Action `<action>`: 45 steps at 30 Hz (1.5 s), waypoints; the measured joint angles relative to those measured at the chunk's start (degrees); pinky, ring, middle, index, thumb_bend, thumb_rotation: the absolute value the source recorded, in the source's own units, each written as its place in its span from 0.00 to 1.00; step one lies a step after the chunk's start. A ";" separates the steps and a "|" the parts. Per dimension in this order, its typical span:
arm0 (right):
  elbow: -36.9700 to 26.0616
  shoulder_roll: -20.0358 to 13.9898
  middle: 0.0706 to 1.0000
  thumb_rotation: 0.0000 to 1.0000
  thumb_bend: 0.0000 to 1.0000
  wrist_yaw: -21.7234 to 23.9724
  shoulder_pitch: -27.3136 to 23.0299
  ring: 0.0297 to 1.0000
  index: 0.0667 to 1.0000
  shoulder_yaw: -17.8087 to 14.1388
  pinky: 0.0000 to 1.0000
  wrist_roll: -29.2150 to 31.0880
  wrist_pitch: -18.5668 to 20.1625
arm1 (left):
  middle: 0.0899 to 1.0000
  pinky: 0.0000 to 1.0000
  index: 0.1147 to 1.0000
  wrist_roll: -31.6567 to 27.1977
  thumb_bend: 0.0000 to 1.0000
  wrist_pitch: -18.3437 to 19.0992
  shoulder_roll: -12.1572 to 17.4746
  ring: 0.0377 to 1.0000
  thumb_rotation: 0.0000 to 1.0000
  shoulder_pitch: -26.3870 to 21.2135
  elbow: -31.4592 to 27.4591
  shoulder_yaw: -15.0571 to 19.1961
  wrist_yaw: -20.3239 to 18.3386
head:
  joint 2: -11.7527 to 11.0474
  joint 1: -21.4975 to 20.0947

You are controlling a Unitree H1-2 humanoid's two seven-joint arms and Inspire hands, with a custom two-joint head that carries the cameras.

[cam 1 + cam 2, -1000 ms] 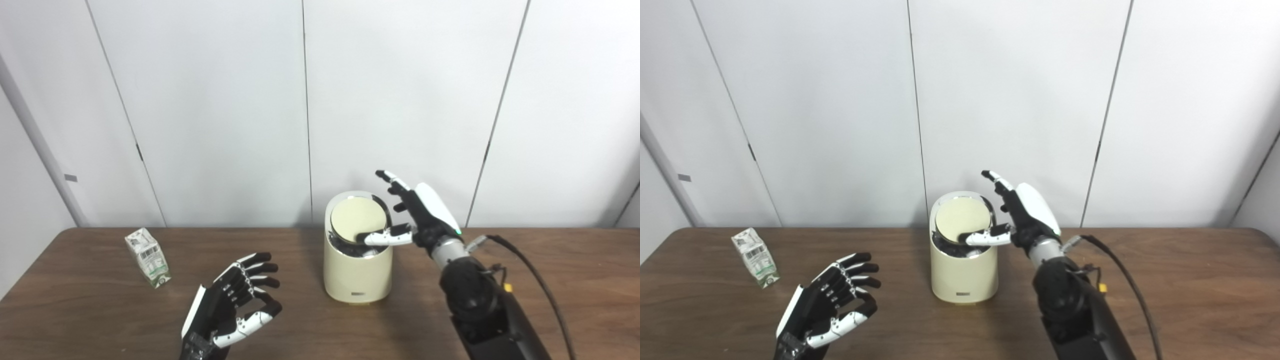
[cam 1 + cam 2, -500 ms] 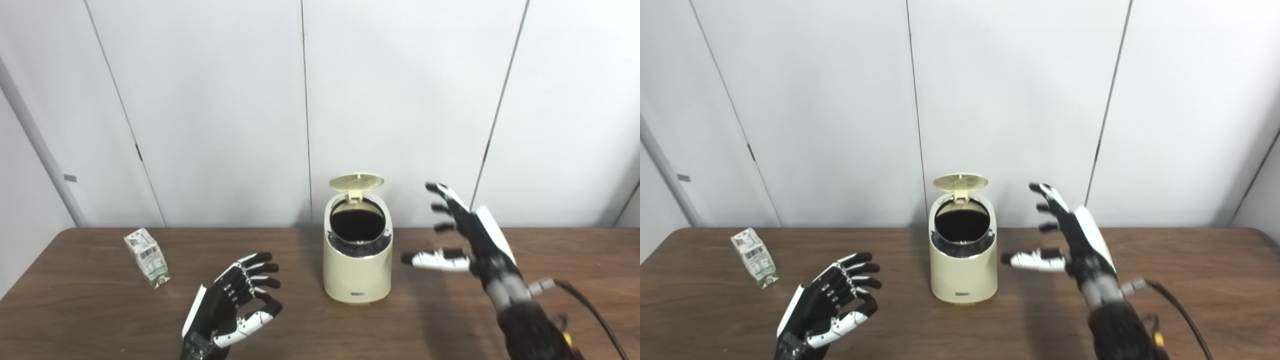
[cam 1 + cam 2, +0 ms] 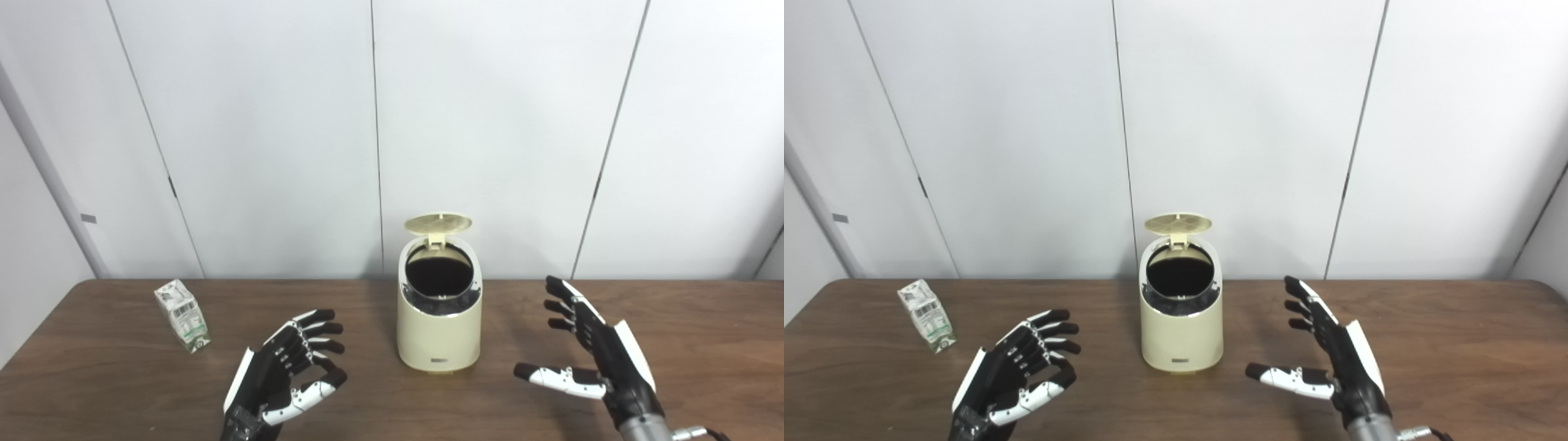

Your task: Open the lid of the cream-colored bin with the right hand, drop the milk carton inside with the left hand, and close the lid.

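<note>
Cream bin (image 3: pixel 438 331) mid-worktop (image 3: pixel 704 324), lid (image 3: pixel 438 222) flipped up, milk carton (image 3: pixel 181 315) standing far left, left hand (image 3: pixel 285 373) partly curled and right hand (image 3: pixel 597 361) partly open, holding nothing

Round cream-coloured plastic bin (image 3: pixel 438 324) standing open, small white-and-green milk carton (image 3: pixel 181 315) waiting.
Its hinged lid (image 3: pixel 438 222) is standing raised behind the dark opening; the carton is sitting tilted, well to the left.
</note>
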 measured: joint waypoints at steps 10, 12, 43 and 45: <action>1.22 0.77 0.88 0.20 0.81 -0.33 2.13 0.85 0.88 -0.39 0.79 1.15 -2.73 | 0.67 0.49 0.72 3.70 0.71 -0.98 0.86 0.59 0.11 -0.04 -1.31 1.96 1.76 | -0.44 1.31; 1.43 0.80 0.88 0.19 0.81 -0.41 2.08 0.85 0.88 -0.46 0.79 1.16 -3.39 | 0.67 0.52 0.71 5.55 0.71 -1.23 1.75 0.60 0.14 -0.06 -2.98 3.23 2.54 | -0.79 2.63; 6.45 -0.27 0.82 0.23 0.83 1.79 2.51 0.74 0.80 -2.78 0.57 9.64 -8.40 | 0.81 0.62 0.80 20.78 0.91 3.18 24.32 0.77 0.13 -13.72 2.12 14.77 8.54 | -7.47 19.77; 6.46 -0.30 0.81 0.23 0.84 1.83 2.50 0.74 0.79 -2.79 0.56 9.64 -8.58 | 0.79 0.60 0.79 25.91 0.94 4.67 25.72 0.75 0.17 -13.74 4.04 13.42 9.17 | -7.65 20.04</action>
